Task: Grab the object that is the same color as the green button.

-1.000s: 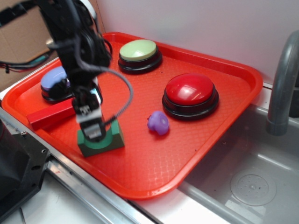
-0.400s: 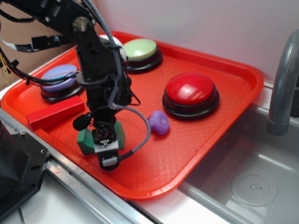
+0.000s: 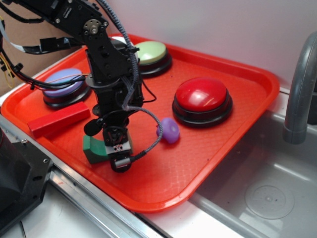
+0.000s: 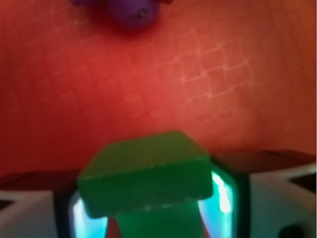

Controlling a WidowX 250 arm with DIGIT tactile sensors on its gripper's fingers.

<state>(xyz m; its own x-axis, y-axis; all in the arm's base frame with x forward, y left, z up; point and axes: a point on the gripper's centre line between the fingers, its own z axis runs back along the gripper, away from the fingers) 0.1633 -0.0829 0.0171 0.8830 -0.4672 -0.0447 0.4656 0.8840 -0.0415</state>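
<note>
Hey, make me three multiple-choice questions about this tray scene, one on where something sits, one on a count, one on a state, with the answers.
1. Where does the small purple lump lie?
A. in the steel sink
B. on the orange-red plastic tray, in front of the big red dome button
C. on top of the red rectangular block

2. How many dome buttons stand on the tray?
A. two
B. three
C. four

3. What is the pincer doing?
A. hanging open above the red dome button
B. gripping the red block
C. set around the dark green notched block

Answers:
1 B, the lump rests on the tray just before the red button.
2 B, the pale-green, lavender-blue and red ones.
3 C, the wrist view shows the green block between the fingers.
</note>
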